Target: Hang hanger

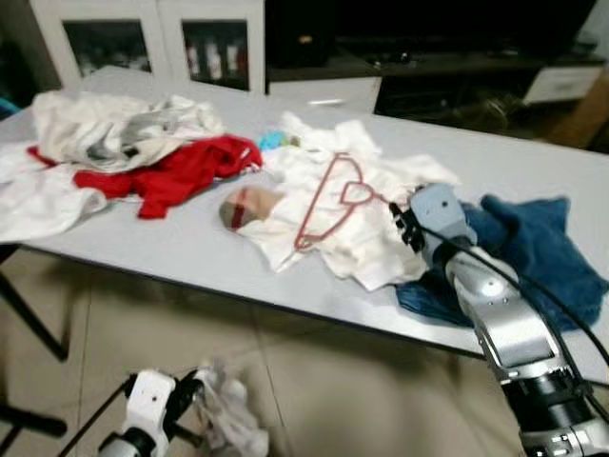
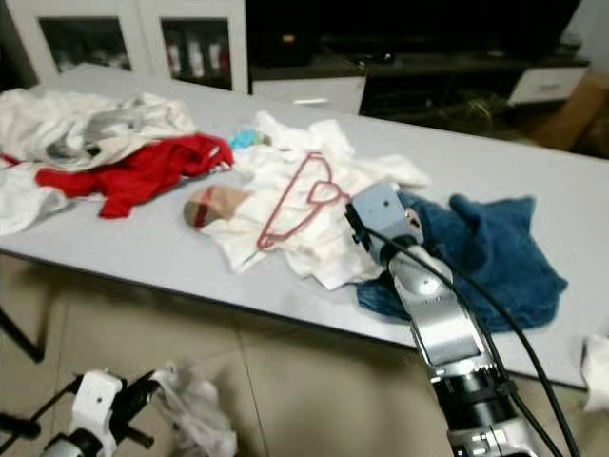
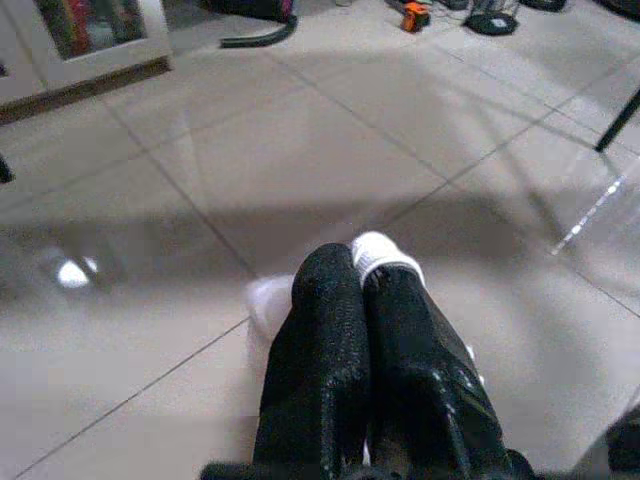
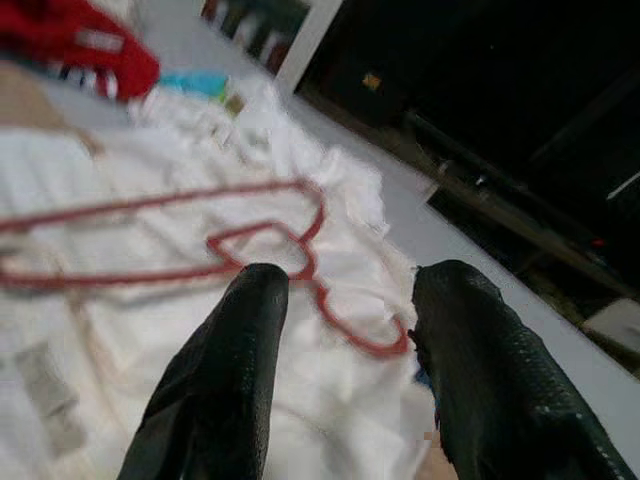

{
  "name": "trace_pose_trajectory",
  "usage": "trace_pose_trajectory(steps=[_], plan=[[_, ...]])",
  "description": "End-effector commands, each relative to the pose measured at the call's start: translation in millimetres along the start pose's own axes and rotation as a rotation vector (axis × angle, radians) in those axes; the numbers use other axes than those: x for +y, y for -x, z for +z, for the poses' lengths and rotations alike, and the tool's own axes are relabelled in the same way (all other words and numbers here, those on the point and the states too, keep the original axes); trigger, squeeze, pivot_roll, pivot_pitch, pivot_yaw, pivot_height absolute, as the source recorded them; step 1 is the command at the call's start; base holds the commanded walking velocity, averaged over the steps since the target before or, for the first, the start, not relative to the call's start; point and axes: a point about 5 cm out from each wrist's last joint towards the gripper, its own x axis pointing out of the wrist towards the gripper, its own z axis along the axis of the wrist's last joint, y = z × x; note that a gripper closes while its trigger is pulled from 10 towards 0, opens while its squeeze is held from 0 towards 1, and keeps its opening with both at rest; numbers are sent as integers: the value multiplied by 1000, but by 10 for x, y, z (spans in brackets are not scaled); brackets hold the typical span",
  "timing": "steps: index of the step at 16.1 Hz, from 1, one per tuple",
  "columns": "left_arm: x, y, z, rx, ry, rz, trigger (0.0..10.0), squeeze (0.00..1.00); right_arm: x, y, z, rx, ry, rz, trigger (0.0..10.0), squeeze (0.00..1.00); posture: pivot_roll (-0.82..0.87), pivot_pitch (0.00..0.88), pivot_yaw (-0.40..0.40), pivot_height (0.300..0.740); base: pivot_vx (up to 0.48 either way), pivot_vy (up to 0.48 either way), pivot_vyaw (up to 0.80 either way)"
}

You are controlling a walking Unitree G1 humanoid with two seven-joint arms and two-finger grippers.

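A red wire hanger [image 1: 328, 205] lies flat on a white garment [image 1: 366, 248] in the middle of the grey table [image 1: 190, 257]. My right gripper [image 4: 355, 280] hovers well above the garment at the hanger's hook end, open. The hook [image 4: 350, 325] lies between and just ahead of its black fingers [image 4: 245, 340]. In the eye views the right arm [image 1: 504, 333] reaches in from the lower right. My left gripper [image 3: 358, 270] hangs low beside the table over the tiled floor, shut on a white cloth [image 1: 228, 409].
A blue denim garment [image 1: 533, 248] lies right of the white garment, under my right arm. A red garment [image 1: 181, 171] and a pile of white clothes [image 1: 105, 129] lie at the table's left. White cabinets [image 1: 152, 38] and a dark low unit [image 1: 428, 57] stand behind.
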Motion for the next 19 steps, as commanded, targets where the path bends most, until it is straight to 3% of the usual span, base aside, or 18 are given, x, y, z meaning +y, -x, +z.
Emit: trace_pose_trajectory(steps=[1,5,6,7,8,13,17,19], plan=[[1,-93,125,-44,-25,-10,0,0,-33,-20,32,-9,-23,-6,10000,0,54,0,-70,740,0,0,0],[14,-138,182,-58,-26,-9,0,0,-44,17,-32,6,-112,-28,10000,0,32,0,-60,740,0,0,0],[15,-147,183,-55,-29,-8,2824,0,-46,39,-54,8,-118,-29,10000,0,30,0,-60,740,0,0,0],[16,-161,187,-52,-32,-7,8627,0,-39,73,-80,6,-130,-27,10000,0,28,0,-60,740,0,0,0],[16,-168,193,-52,-34,-7,10000,0,-31,97,-91,3,-139,-26,10000,0,26,0,-59,740,0,0,0],[16,-77,187,-60,-43,18,10000,0,107,261,-96,-47,-200,37,10000,0,39,0,-59,740,0,0,0],[-28,-41,496,-202,-102,3,10000,0,231,388,-86,-82,-229,190,10000,0,53,0,-67,740,0,0,0],[-106,-72,765,-280,-205,-103,10000,0,295,450,-46,-107,-237,305,10000,0,62,0,-74,740,0,0,0]])
